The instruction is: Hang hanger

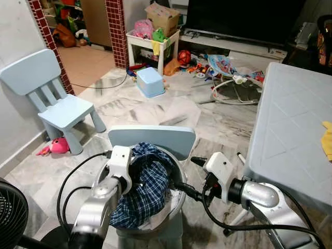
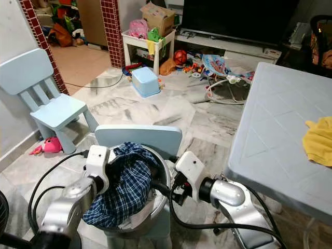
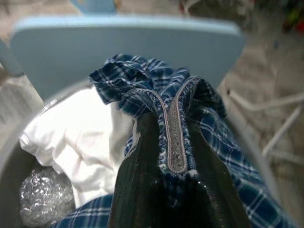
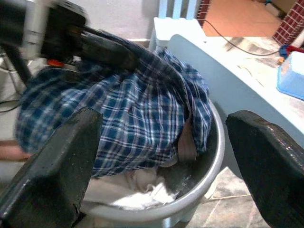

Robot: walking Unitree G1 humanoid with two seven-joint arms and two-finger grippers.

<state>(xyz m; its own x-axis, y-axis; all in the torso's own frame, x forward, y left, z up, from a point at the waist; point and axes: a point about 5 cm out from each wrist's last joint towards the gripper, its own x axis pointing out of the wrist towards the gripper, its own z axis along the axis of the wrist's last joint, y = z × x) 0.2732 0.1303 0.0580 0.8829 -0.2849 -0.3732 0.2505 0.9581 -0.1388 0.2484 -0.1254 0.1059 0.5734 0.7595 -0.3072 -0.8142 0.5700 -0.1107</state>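
Blue-and-white plaid shirt (image 1: 148,189) heaped in round grey metal basin (image 1: 179,199), basin sitting on seat of pale blue child's chair (image 1: 155,139) right in front of robot. Left gripper (image 3: 175,156) at basin's left rim, fingers (image 3: 137,166) clamped on plaid shirt's seamed edge, fabric bunched up between them. White cloth (image 3: 90,137) under the shirt, plus crinkled clear plastic (image 3: 45,202) at basin bottom. Right gripper (image 4: 164,156) at basin's right rim, fingers (image 4: 57,166) wide apart, pointed at the shirt, not touching it. No hanger identifiable; can't tell where it is.

Light grey desk (image 2: 275,135) to the right, yellow cloth (image 2: 319,140) lying near its right edge. Second pale blue child's chair (image 1: 49,98) against left wall, pink toy (image 1: 57,145) on floor beside its leg. Marble tile floor (image 1: 171,111) ahead with upturned blue plastic bin (image 1: 150,82), scattered toys, white low toy table (image 1: 150,44), dark TV on low stand (image 1: 238,21). Black fan grille (image 1: 10,218) at lower left.
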